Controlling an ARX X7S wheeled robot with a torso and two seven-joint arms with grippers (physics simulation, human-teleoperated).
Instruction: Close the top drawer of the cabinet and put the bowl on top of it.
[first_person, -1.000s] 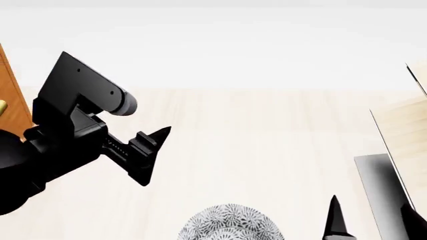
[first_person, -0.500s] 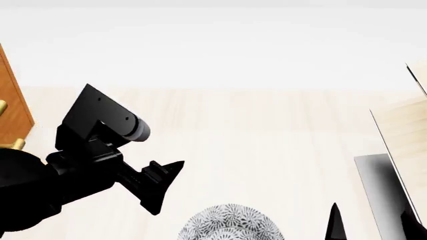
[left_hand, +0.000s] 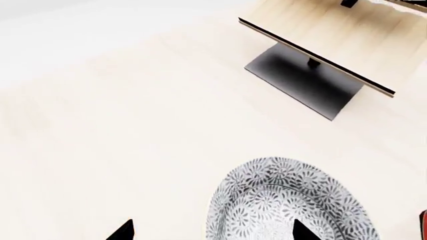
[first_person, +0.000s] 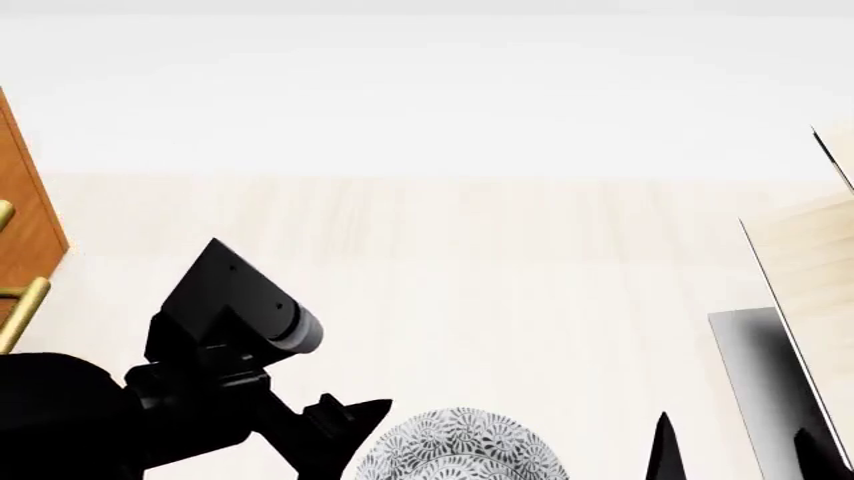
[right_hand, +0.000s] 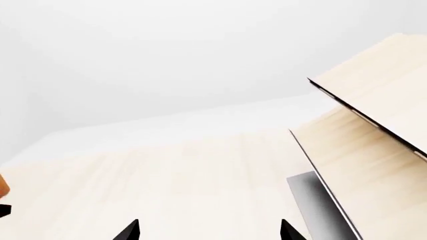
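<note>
The bowl (first_person: 461, 448), white with a fine grey floral pattern, sits on the pale floor at the bottom middle of the head view, cut off by the frame. My left gripper (left_hand: 212, 232) is open above it. One fingertip (left_hand: 301, 231) lies over the bowl (left_hand: 287, 200) and the other over bare floor beside its rim. My right gripper (right_hand: 209, 231) is open with only floor between its tips, to the right of the bowl. A sliver of the orange-brown cabinet (first_person: 24, 215) with a brass handle (first_person: 22, 308) shows at far left. The top drawer's state cannot be told.
A pale plywood structure (first_person: 807, 270) on a black base (first_person: 754, 375) stands at the right, close to my right gripper's fingertips (first_person: 663, 445). A small red edge (left_hand: 424, 225) shows beside the bowl in the left wrist view. Pale floor stretches back to a white wall.
My left arm has swung down and to the right, away from the cabinet and over to the bowl. The right gripper has sunk slightly lower in the head view.
</note>
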